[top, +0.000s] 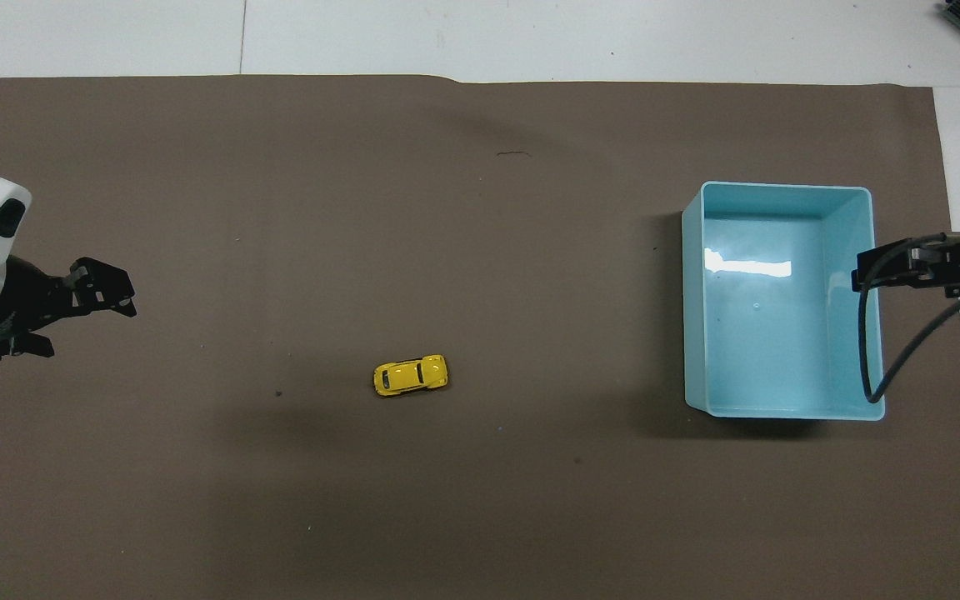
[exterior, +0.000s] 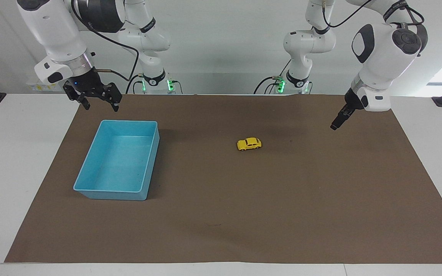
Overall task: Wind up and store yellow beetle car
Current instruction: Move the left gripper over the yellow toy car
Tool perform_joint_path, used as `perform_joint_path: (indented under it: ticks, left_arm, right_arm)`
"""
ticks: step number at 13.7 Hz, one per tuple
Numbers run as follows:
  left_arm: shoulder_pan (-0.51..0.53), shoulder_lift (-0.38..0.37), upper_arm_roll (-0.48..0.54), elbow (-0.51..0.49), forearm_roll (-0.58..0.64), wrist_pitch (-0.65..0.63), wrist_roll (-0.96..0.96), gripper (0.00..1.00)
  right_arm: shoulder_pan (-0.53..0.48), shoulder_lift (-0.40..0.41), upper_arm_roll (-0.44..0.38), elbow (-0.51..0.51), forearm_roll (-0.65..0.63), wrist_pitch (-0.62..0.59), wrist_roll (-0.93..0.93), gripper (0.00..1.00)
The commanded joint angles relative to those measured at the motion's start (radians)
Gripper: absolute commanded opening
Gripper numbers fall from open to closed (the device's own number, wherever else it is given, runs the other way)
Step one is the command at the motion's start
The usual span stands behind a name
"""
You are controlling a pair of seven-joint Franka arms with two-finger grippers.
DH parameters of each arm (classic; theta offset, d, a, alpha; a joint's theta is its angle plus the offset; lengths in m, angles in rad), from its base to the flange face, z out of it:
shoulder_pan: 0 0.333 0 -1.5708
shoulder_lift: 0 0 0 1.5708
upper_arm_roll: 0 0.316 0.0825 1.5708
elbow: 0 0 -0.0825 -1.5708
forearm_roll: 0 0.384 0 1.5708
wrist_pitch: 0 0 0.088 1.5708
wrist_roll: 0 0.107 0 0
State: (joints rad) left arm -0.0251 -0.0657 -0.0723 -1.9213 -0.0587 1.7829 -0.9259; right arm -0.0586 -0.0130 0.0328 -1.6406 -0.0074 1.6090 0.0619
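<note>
A white table [exterior: 21, 161] carries a brown mat [exterior: 244, 214] covering most of it. On the mat sit a car [exterior: 249, 144], near the middle, and an apparently empty blue bin [exterior: 90, 180] toward the right arm's edge.
</note>
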Motion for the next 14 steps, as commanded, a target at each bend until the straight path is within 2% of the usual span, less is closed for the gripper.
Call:
perform_joint_path:
  ticks: [1,6,9,14]
  left_arm:
    - [-0.035,0.015,0.011,-0.038,-0.033,0.073,-0.262,1.00]
    - [-0.084,0.029,0.009,-0.070,-0.044,0.202,-0.647,1.00]
    - [-0.159,0.040,0.009,-0.081,-0.044,0.254,-0.857,1.00]
    - [-0.298,0.142,0.009,-0.079,-0.044,0.349,-1.213,1.00]
  right_arm:
    - [-0.007,-0.005,0.007,-0.001,0.014,-0.004,0.013,1.00]
    - [-0.007,-0.005,0.007,-0.001,0.014,-0.004,0.013,1.00]
    - [-0.007,-0.005,0.007,-0.001,0.014,-0.003,0.013,1.00]
    - [-0.007,-0.005,0.007,-0.001,0.014,-0.004,0.013,1.00]
